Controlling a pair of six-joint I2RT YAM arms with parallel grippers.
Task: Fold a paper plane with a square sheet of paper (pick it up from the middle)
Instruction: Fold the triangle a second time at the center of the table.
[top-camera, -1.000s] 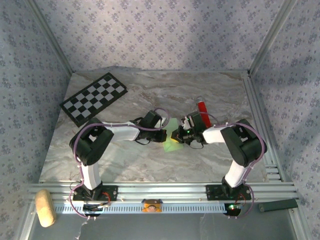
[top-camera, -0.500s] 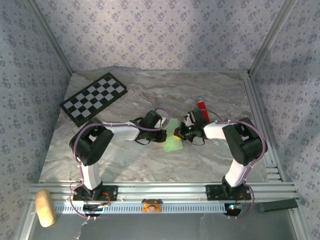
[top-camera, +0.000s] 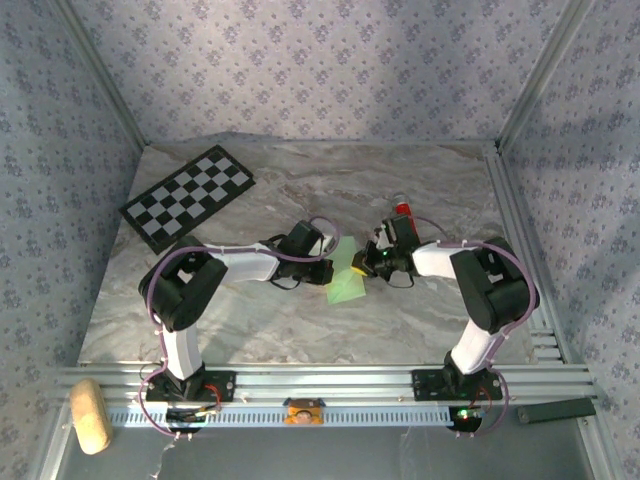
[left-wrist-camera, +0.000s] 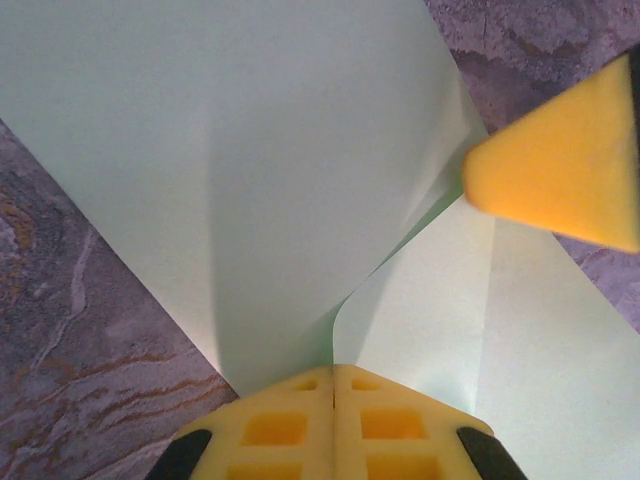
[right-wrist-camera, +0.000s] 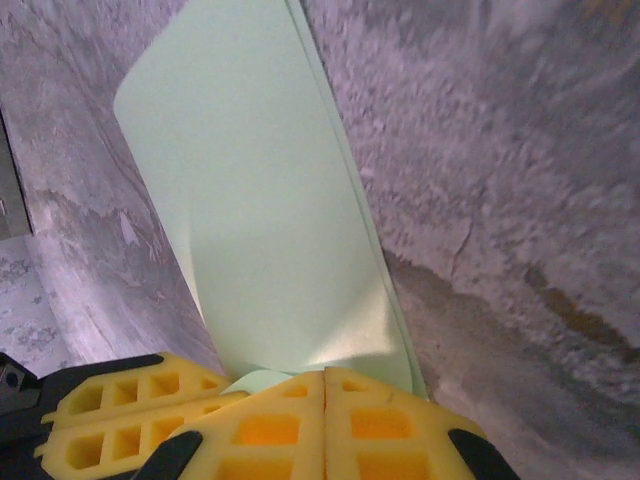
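— Whereabouts, the thin light green sheet of paper (top-camera: 346, 282)?
— Midway across the grey marbled tabletop (top-camera: 250, 320), between the tips of the two arms. Well apart from the black-and-white checkerboard (top-camera: 188, 196) at the far left, nearer the red cylindrical tube (top-camera: 403, 210) just behind the right arm.
— Lying flat?
— Not flat, not a plain square. From the left wrist, the sheet (left-wrist-camera: 250, 180) as a broad panel narrowing to a point at the jaws, with a second flap alongside on the right and a soft curved bend between the two. From the right wrist, the sheet (right-wrist-camera: 270, 230) as a long tongue with a rounded far corner, bowed up off the tabletop, a thin second edge down its right side.
— And the left jaws?
— Pressed together, pinching the sheet where the two panels meet.
— The right jaws?
— Likewise closed, yellow pads (right-wrist-camera: 380, 430) flush, the sheet's near end beneath their tips. One yellow fingertip (left-wrist-camera: 565, 165) at the sheet's right edge, seen from the left wrist.
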